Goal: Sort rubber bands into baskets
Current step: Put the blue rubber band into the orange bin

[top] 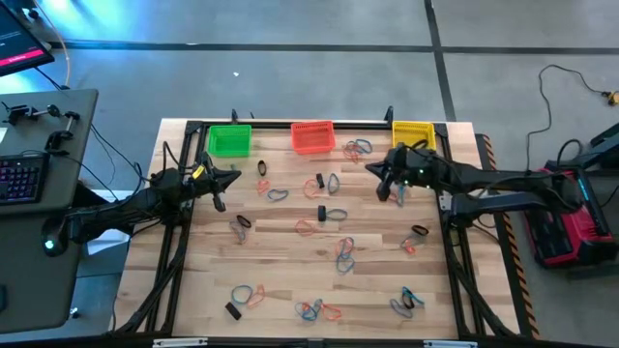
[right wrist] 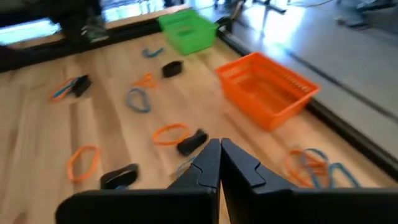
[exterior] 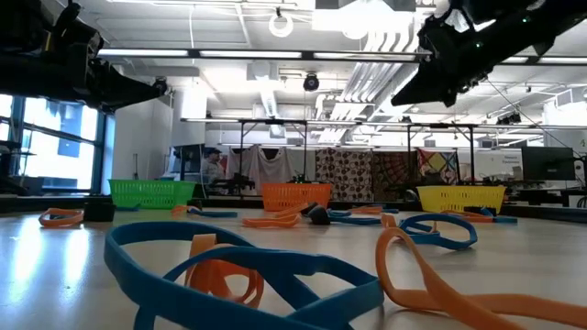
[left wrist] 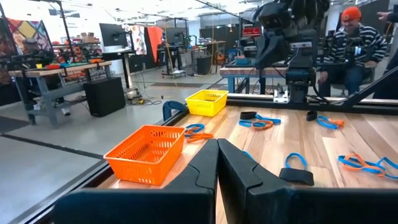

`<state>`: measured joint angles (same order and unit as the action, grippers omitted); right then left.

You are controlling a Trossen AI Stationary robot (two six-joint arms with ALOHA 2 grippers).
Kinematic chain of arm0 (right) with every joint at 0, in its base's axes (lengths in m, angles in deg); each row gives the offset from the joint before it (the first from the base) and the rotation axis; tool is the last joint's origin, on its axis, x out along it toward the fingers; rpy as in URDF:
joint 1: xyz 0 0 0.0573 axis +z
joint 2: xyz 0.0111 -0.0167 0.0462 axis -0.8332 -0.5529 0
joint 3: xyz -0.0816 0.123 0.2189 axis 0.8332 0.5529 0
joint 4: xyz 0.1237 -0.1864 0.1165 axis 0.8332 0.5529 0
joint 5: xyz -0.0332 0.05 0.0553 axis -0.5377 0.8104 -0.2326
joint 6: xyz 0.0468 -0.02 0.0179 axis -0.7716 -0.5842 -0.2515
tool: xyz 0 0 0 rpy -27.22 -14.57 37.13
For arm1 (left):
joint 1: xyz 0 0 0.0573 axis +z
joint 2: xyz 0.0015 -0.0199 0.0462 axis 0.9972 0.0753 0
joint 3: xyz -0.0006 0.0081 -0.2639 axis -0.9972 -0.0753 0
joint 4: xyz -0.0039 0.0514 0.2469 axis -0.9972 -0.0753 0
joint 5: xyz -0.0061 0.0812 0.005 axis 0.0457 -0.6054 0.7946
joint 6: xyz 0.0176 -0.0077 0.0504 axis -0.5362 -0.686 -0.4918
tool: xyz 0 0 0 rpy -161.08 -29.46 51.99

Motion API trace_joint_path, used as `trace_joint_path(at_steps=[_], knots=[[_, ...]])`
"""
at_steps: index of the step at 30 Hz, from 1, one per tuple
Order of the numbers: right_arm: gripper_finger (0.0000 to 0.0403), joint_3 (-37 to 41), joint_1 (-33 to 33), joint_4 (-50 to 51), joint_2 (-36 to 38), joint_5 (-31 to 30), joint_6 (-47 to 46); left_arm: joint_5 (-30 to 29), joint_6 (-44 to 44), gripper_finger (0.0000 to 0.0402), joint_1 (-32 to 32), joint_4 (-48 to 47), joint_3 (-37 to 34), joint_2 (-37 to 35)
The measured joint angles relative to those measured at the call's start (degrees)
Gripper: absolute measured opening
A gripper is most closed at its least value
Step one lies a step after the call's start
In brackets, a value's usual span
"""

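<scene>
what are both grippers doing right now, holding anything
Left gripper: closed, holding nothing, raised over the table near the green basket.
Right gripper: closed, holding nothing, raised near the yellow basket.

Wooden table (top: 290, 242) with baskets and scattered rubber bands (top: 319, 227).
Three baskets are lined up along the far edge: green basket (top: 229, 141) toward the left corner, red-orange basket (top: 312, 136) at the middle, yellow basket (top: 413, 133) toward the right corner. Orange, blue and black bands are spread loosely over the rest, several clustered along the near edge.
</scene>
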<state>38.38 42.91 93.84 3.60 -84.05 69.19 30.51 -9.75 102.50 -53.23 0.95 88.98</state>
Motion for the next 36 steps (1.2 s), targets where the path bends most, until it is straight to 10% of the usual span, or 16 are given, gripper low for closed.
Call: trace_joint_path(at_steps=[10, 23, 36], knots=[[0.0013, -4.6, 1.9, -1.1, -13.4, 1.6, -4.7, 0.2, 1.4, 0.0000, 0.0, 0.0, 0.0, 0.0], [0.0129, -14.0, 4.1, -2.0, -32.3, -2.2, -11.7, 0.2, 1.4, 0.0000, 0.0, 0.0, 0.0, 0.0], [0.0134, -23.9, 2.0, 2.8, -46.5, -2.8, -20.0, 0.1, 1.4, 0.0000, 0.0, 0.0, 0.0, 0.0]])
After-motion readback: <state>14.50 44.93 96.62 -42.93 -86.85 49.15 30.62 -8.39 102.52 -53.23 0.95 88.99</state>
